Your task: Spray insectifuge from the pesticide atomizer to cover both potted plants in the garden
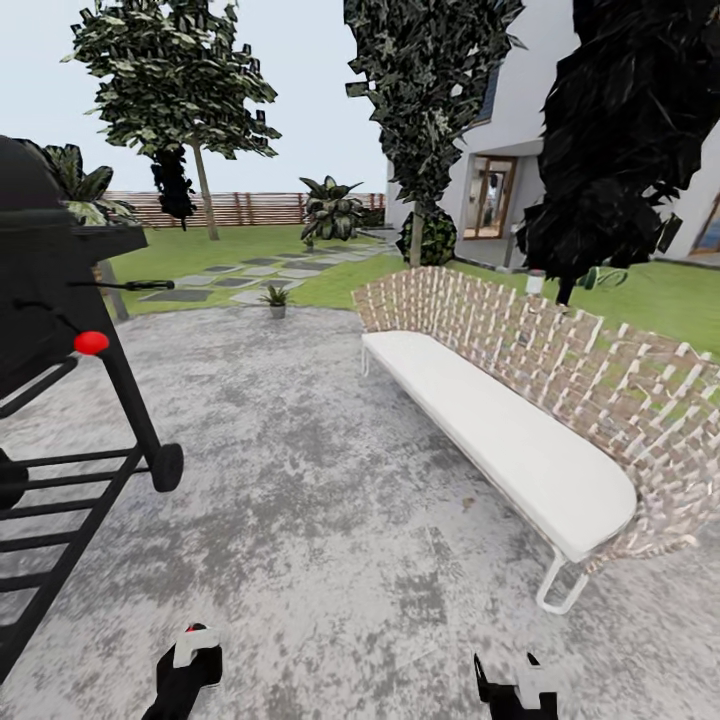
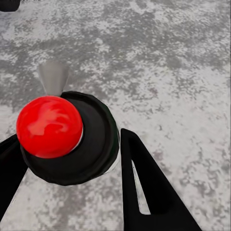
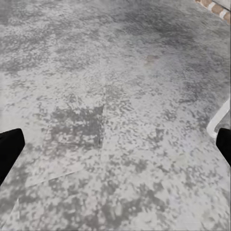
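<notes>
Where the left gripper [image 2: 67, 154] shows in its wrist view, the atomizer [image 2: 67, 139] sits between the two black fingers [image 2: 144, 187], seen end-on: a round dark body with a glossy red tip facing the camera and a grey nozzle poking out beyond it; the fingers lie close against the bottle on both sides, clamped on it; beneath it lies mottled grey paving. In the head view the left gripper [image 1: 190, 655] is low at the picture's edge, with a speck of red at its top; the right gripper [image 1: 515, 690] is low on the other side, and in its wrist view the dark fingertips [image 3: 9, 149] stand wide apart with nothing between them over the patio [image 3: 115, 96].

One potted plant [image 1: 276, 298] stands far ahead at the patio's edge, where the stepping stones [image 1: 235, 282] begin on the lawn [image 1: 190, 250]; a black grill [image 1: 60, 330] with a red knob stands close on the left; a woven bench [image 1: 500, 420] with a white cushion runs along the right; between them the paving lies open; behind are trees [image 1: 180, 70], a fence [image 1: 250, 208] and a house [image 1: 520, 170].
</notes>
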